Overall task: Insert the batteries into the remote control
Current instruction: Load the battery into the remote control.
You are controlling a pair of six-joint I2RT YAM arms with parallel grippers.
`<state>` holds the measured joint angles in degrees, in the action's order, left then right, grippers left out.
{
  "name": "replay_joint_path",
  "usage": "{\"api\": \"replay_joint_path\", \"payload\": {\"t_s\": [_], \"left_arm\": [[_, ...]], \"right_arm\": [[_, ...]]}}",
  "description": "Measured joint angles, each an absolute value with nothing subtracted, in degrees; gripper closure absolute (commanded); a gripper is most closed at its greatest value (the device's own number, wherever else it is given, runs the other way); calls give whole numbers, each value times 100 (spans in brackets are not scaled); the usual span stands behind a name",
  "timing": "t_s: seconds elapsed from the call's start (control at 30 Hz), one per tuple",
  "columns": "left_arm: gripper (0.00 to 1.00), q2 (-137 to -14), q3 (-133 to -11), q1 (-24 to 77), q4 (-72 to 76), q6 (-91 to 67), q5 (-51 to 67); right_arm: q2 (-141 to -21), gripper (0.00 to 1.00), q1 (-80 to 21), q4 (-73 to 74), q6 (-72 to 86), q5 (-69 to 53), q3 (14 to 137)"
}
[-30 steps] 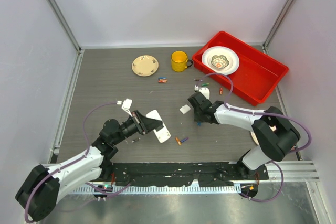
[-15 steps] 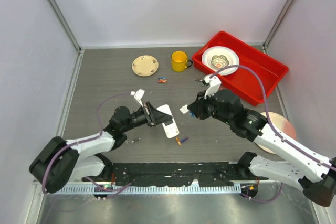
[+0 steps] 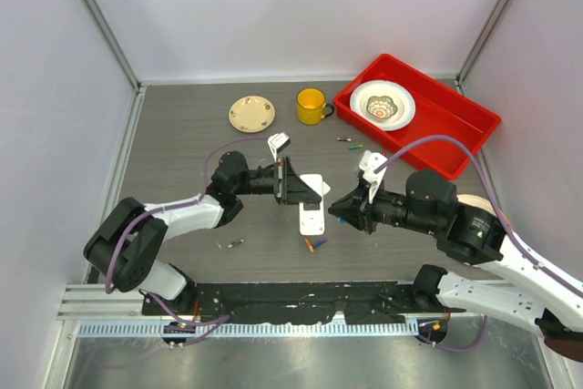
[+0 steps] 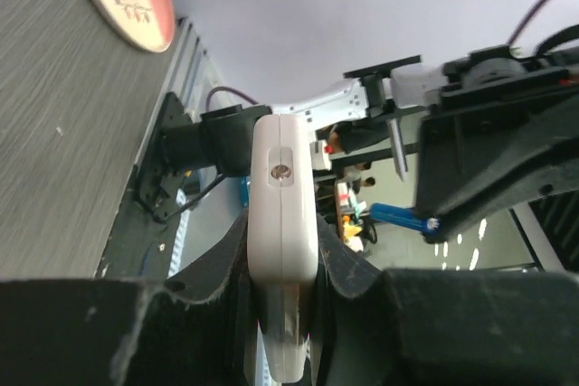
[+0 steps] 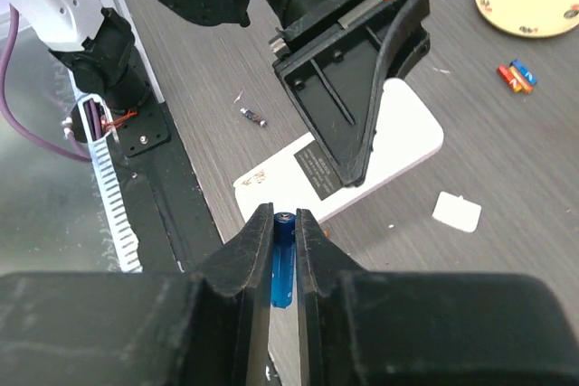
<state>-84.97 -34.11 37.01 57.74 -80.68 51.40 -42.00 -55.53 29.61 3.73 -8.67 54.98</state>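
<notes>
Your left gripper (image 3: pixel 307 191) clamps the white remote control (image 5: pixel 407 128) mid-table while your right gripper (image 5: pixel 284 223) pinches a blue battery (image 5: pixel 282 277) just short of it; apparently no battery is loaded yet.

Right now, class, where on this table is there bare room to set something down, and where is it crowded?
Bare tabletop lies left of the saucer, out to the wall rail, and along the back wall. Crowded: the centre, around the held remote control, with loose batteries beside it.
</notes>
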Motion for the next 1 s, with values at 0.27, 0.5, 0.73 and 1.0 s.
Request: {"api": "replay_joint_path", "payload": {"t_s": [0.27,0.5,0.73,1.0], "left_arm": [[100,-8068,-4536,3909,2115,-6040,5319],[100,-8086,-4615,3957,952,-5430,5472],[100,-8095,-4615,3957,910,-5393,5559],[100,-8093,-4558,3957,1192,-5566,5553]], "right_arm": [[-4567,99,-6073,3011,-401,-854,5778],[-5415,99,-7039,2945,-862,-263,5889],[-5905,99,-7874,2821,-1288,631,5972],[-5924,99,-8016,2447,-1382,1131,5874]]}}
